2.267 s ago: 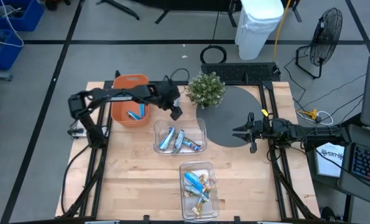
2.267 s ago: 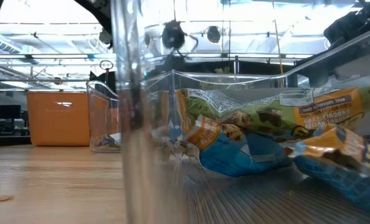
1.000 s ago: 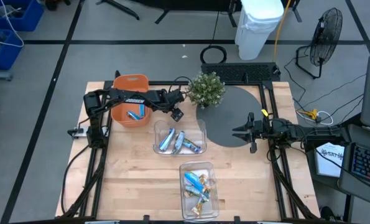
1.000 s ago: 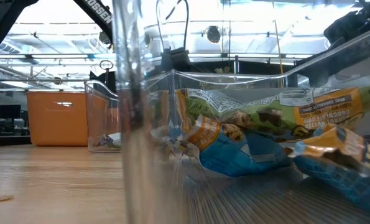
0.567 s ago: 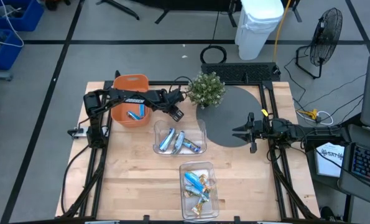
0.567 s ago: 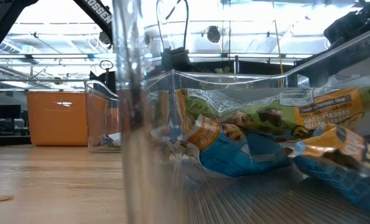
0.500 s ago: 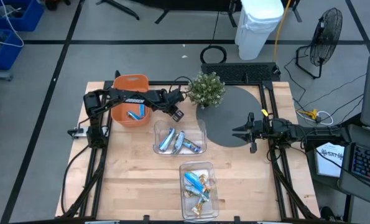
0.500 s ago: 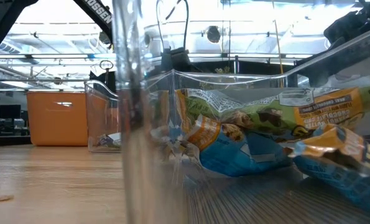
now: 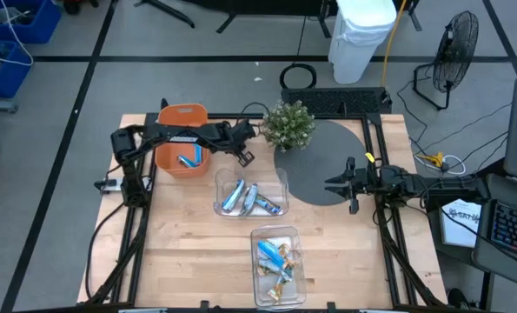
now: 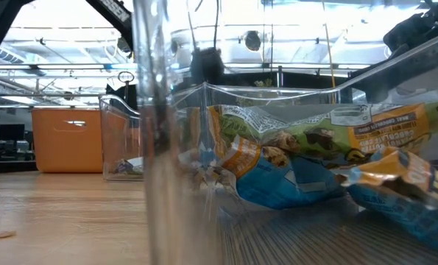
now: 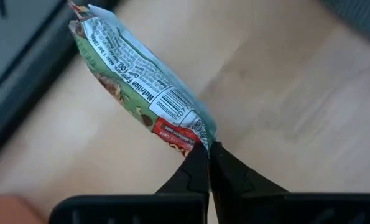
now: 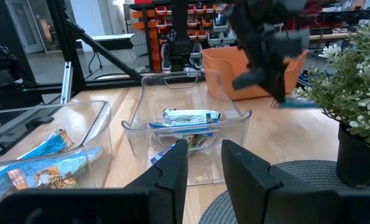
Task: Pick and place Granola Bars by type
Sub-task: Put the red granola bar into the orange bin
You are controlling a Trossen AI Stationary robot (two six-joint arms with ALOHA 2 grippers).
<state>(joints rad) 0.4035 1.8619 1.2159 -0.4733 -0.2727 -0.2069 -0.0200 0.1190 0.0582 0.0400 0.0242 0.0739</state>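
Wooden table (image 9: 180,252) under both arms. Left gripper (image 11: 206,149) pinches green granola bar (image 11: 135,81) by wrapper end, bar dangling ahead, beside orange bin (image 9: 183,152) — likely sorting by type. Right gripper (image 12: 203,152) idle, half spread, facing clear bin (image 12: 185,134).

I see a green-and-white wrapped bar (image 11: 141,87) (red label, black barcode), and an orange bin (image 9: 182,153).

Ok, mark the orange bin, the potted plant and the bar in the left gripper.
orange bin (image 9: 172,161): high view, on its near rim.
potted plant (image 9: 288,124): high view, middle of the leaves.
granola bar (image 11: 141,87): left wrist view, mid-wrapper by the barcode.
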